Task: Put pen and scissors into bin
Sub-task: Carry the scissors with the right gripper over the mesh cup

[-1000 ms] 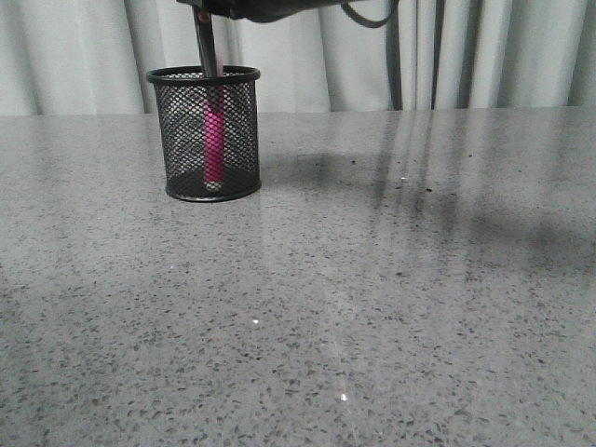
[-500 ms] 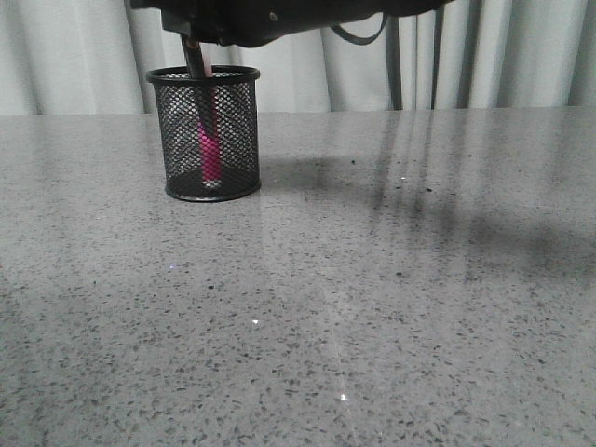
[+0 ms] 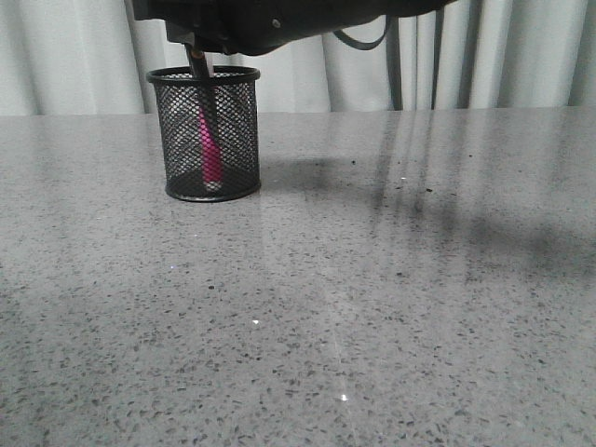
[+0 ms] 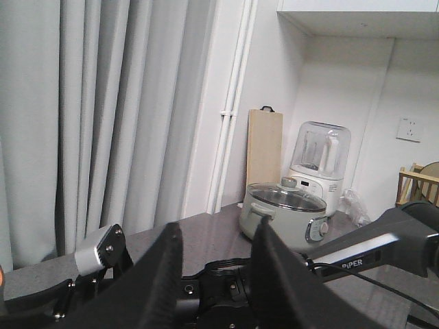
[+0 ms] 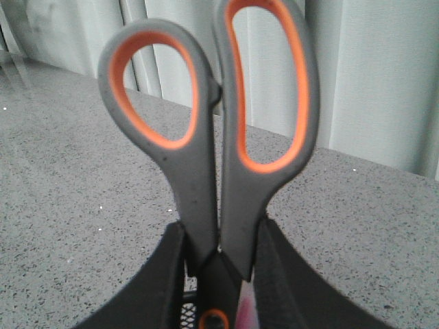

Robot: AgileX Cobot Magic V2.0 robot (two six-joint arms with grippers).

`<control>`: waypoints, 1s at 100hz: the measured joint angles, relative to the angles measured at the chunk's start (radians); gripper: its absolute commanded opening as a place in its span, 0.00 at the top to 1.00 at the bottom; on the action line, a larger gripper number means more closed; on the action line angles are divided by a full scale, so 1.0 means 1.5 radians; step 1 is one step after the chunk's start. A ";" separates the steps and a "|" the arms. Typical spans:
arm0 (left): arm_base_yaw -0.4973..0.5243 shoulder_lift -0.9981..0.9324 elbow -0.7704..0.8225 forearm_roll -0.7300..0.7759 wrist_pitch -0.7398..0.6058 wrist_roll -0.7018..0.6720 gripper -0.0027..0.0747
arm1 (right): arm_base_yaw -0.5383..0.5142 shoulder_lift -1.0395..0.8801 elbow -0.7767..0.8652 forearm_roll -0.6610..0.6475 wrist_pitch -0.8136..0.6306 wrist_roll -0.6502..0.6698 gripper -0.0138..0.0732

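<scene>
Grey speckled stone runs across the table, with pale curtains hanging behind it. From the front, the bin stands on the table's far left part, directly beneath a dark arm body that fills the top of the view. The pen stands inside it, pink through the mesh, and the dark blades of the scissors dip past the rim beside it.

From the left wrist, the left gripper has its fingers apart around nothing, pointed at a cooker, a blender and a wooden board against a wall.

From the right wrist, the right gripper is clamped on the scissors' handles, the orange pivot and the bin's mesh just below its fingers.
</scene>
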 measured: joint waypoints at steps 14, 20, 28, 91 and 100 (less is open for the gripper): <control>0.000 0.000 0.000 0.000 0.001 0.000 0.69 | 0.000 0.000 0.004 0.000 -0.002 0.000 0.93; 0.000 0.000 0.000 0.001 0.001 0.000 0.69 | 0.000 0.000 0.004 0.000 -0.003 -0.003 0.93; 0.000 0.000 0.000 0.001 0.001 0.000 0.69 | 0.000 0.000 0.006 0.000 -0.021 -0.003 0.93; 0.000 0.000 0.000 0.002 0.001 0.000 0.69 | -0.014 0.003 0.003 -0.016 -0.132 -0.004 0.93; 0.000 0.000 0.000 0.004 0.001 0.000 0.69 | -0.026 0.003 0.003 -0.025 -0.134 -0.004 0.93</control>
